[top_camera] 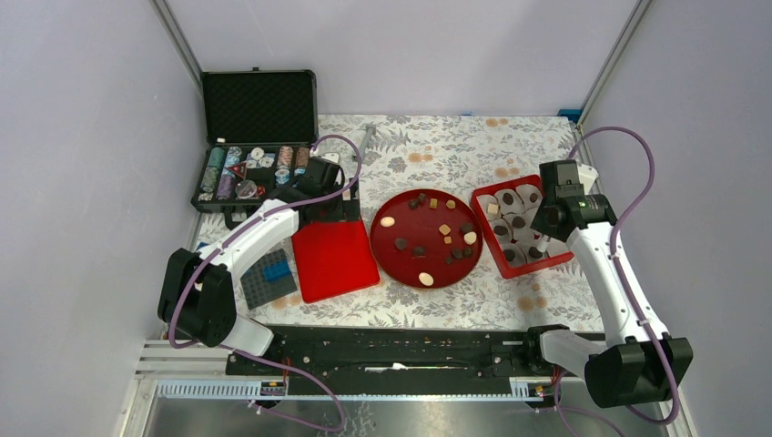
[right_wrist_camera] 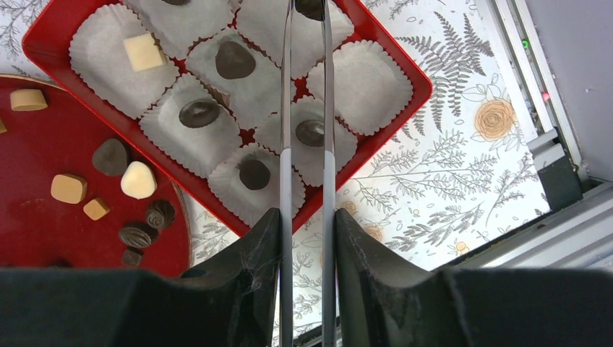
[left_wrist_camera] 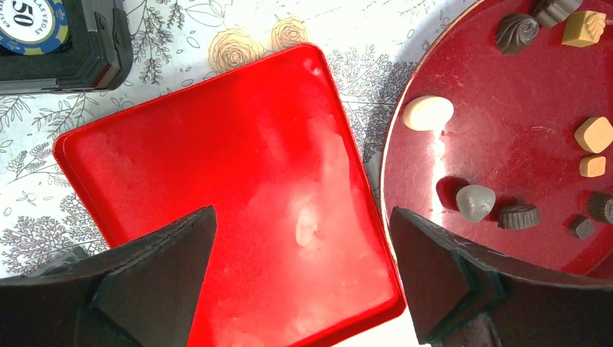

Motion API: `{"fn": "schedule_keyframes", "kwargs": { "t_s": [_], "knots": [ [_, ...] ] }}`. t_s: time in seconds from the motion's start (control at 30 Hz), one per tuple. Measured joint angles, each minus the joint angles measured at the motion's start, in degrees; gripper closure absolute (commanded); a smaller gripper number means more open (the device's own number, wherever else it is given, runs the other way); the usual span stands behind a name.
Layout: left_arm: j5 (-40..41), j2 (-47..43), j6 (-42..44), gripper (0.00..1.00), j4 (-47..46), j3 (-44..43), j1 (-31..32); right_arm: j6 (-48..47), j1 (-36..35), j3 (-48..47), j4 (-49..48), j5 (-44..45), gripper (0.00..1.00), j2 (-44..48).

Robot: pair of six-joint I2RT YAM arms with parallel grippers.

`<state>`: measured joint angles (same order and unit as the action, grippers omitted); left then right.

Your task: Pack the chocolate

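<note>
Several loose chocolate pieces (top_camera: 444,229), dark, tan and cream, lie on a round red plate (top_camera: 375,238). To its right is a red box (top_camera: 546,264) of white paper cups, some holding chocolates (right_wrist_camera: 199,113). My right gripper (right_wrist_camera: 307,217) is shut on metal tongs (right_wrist_camera: 286,108), which reach over the box. A dark chocolate (right_wrist_camera: 311,7) sits between the tong tips at the top edge of the right wrist view. My left gripper (left_wrist_camera: 303,217) is open and empty above a flat red lid (left_wrist_camera: 238,159), left of the plate (left_wrist_camera: 506,87).
An open black case of poker chips (top_camera: 250,173) stands at the back left. A studded blue and grey brick plate (top_camera: 270,276) lies left of the lid (top_camera: 332,259). A black rail (top_camera: 382,350) runs along the near table edge.
</note>
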<state>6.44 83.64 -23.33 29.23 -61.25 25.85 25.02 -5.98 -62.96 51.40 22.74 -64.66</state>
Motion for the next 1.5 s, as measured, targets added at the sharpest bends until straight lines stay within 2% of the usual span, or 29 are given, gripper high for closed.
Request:
{"fn": "schedule_keyframes", "kwargs": {
  "t_s": [0.63, 1.5],
  "knots": [
    [-0.02, 0.00, 0.00, 0.01, -0.42, 0.00, 0.00, -0.04, 0.37, 4.28, -4.17, -1.88, 0.71, -1.18],
    [-0.07, 0.00, 0.00, 0.01, -0.44, 0.00, 0.00, -0.33, 0.37, 4.37, -4.20, -2.45, 0.61, -1.18]
  ]
}}
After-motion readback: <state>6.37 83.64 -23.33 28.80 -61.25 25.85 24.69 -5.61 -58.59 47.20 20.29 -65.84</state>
